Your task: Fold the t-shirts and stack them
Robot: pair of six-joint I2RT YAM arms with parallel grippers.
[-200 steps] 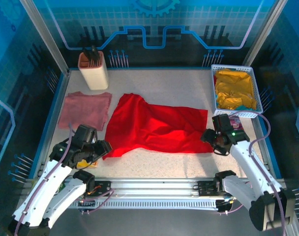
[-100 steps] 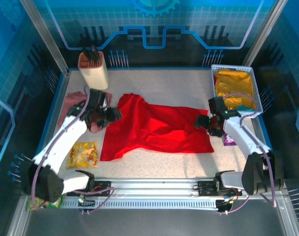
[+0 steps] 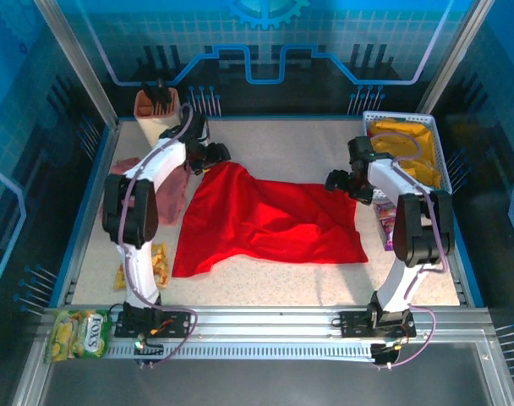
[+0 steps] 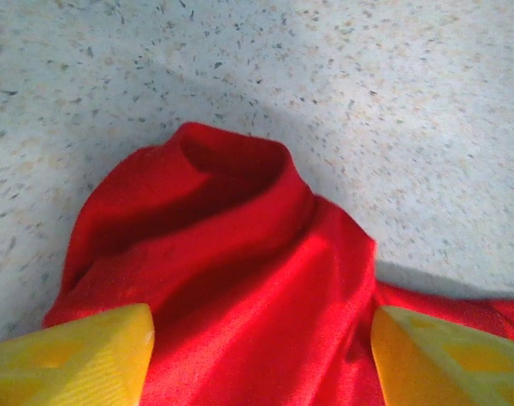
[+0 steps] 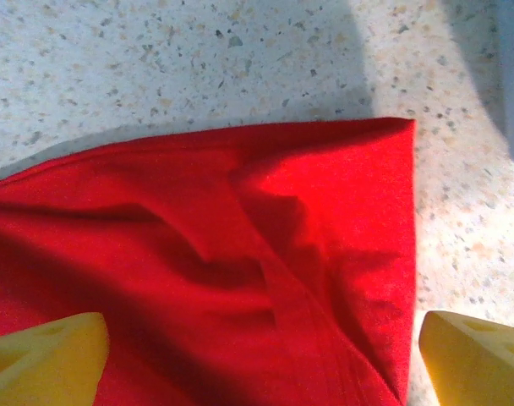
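While the left gripper (image 4: pixel 261 315) and right gripper (image 5: pixel 261 323) are gaping empty over the red t-shirt (image 3: pixel 265 222), a white basket (image 3: pixel 398 117) beside the right fingers (image 5: pixel 472 355) is holding yellow cloth (image 3: pixel 401 156) on a speckled table (image 3: pixel 282 145) within blue walls (image 3: pixel 265 46).

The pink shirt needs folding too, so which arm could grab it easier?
Left, most likely. The left gripper is open over the red shirt's far left corner, with the pink shirt lying just beside that arm. The right gripper, also open, is far off by the white basket.
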